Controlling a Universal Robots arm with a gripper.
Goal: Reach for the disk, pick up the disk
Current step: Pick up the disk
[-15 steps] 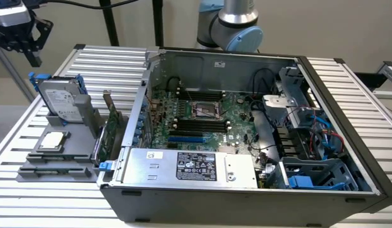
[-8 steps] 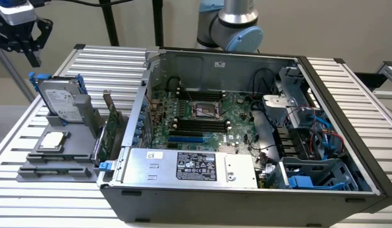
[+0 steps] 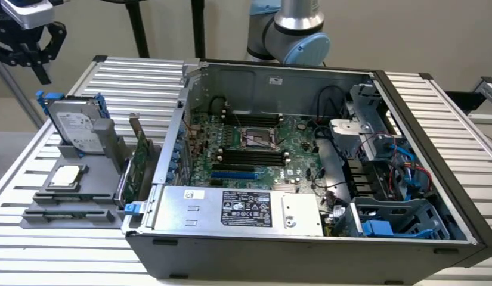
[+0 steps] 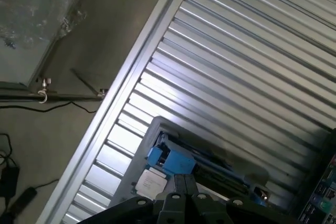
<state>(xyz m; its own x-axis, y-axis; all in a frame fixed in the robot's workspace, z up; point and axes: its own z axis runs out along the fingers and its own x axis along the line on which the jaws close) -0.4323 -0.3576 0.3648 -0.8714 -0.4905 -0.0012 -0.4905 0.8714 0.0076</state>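
The disk (image 3: 76,126), silver-grey with a white label and a blue carrier bracket, stands tilted on edge in a grey holder (image 3: 86,179) on the slatted table at the exterior view's left. In the wrist view the blue bracket of the disk (image 4: 170,159) lies just ahead of my fingertips. My gripper (image 3: 43,74) hangs in the air just above the disk, close to it. In the wrist view my gripper (image 4: 184,183) has its fingers together and holds nothing.
An open computer case (image 3: 309,155) fills the table's middle, with a silver box with a black label (image 3: 241,208) at its front. A small square CPU chip (image 3: 67,174) lies on the grey holder below the disk. The slatted table's edge (image 4: 131,72) drops to the floor with cables.
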